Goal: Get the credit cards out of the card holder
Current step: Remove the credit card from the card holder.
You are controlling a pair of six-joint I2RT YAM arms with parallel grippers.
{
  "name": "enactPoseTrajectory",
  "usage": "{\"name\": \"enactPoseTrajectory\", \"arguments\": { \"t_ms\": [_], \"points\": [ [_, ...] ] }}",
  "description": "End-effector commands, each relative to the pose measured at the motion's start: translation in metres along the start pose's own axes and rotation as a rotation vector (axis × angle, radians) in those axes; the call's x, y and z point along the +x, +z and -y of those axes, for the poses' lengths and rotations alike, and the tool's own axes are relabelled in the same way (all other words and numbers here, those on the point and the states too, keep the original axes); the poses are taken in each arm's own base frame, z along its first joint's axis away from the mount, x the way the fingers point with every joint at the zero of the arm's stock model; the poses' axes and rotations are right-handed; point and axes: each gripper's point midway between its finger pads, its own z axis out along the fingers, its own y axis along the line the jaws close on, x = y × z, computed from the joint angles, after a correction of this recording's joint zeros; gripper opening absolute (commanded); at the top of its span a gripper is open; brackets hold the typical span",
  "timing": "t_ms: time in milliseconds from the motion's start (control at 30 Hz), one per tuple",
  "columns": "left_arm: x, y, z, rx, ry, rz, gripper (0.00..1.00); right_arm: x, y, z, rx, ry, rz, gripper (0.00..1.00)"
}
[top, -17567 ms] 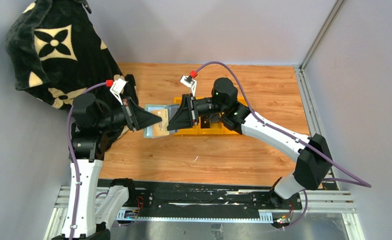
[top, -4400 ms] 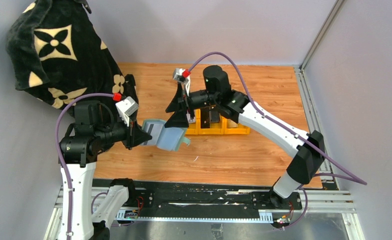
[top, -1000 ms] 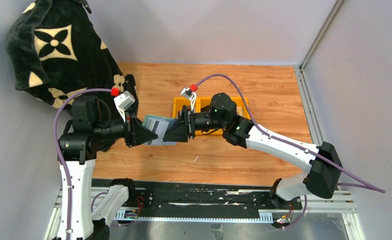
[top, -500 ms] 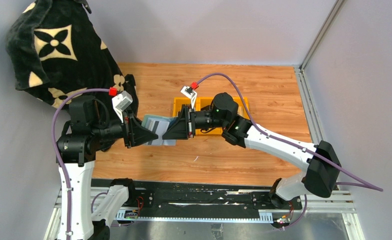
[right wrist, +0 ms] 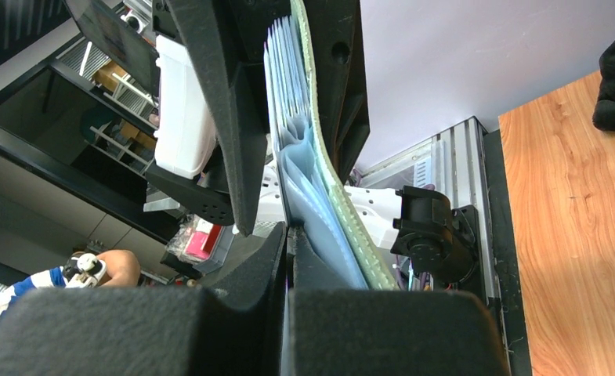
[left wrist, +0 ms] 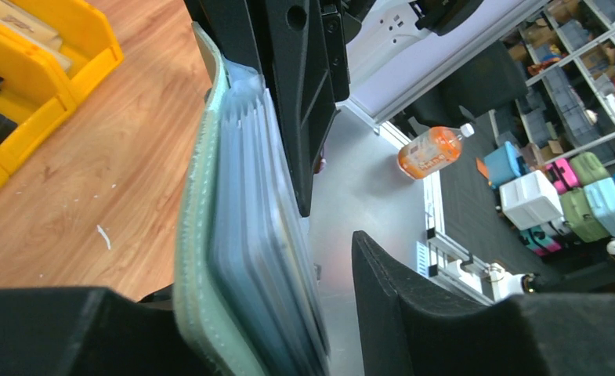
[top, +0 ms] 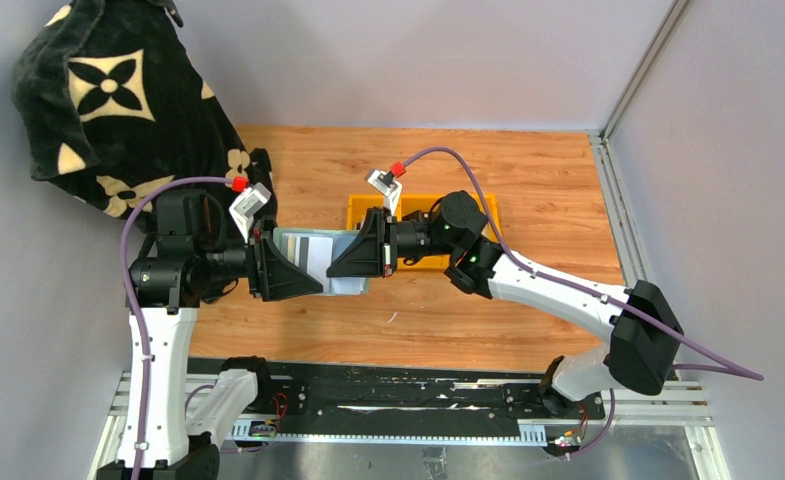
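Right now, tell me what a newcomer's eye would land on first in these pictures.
The two arms meet mid-table at the green card holder: the right gripper is shut on its clear sleeves, the left gripper open with the holder against one finger. Next, the black blanket with cream flowers heaped at the back left, and the yellow bins behind the right gripper.

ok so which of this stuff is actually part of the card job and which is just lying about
part of the job: green card holder; its clear sleeves (cards visible); right claw, shut on the holder; left claw, open around it
lying about: yellow bins; black patterned blanket; orange bottle in the background
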Motion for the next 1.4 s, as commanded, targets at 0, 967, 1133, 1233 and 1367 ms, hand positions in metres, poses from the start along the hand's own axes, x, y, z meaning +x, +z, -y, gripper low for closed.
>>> {"name": "enactPoseTrajectory", "arguments": {
  "t_ms": [0,967,1133,1233,1367],
  "points": [
    [-0.002,0.000,0.018,0.088,-0.031,0.002,0.42,-0.002,-0.008,-0.016,-0.026,-0.069,0.008,0.00],
    [-0.001,-0.001,0.016,0.047,-0.015,0.002,0.20,-0.024,-0.008,-0.016,0.034,-0.096,0.060,0.16],
    [-0.001,-0.001,0.018,0.048,-0.013,0.002,0.22,-0.026,-0.016,-0.016,0.035,-0.090,0.102,0.00],
    [-0.002,-0.001,0.018,0.053,-0.016,0.003,0.24,-0.025,-0.023,-0.018,0.028,-0.106,0.145,0.00],
    [-0.003,-0.001,0.018,0.061,-0.026,0.002,0.26,-0.022,-0.031,-0.019,0.033,-0.112,0.175,0.00]
  ]
}}
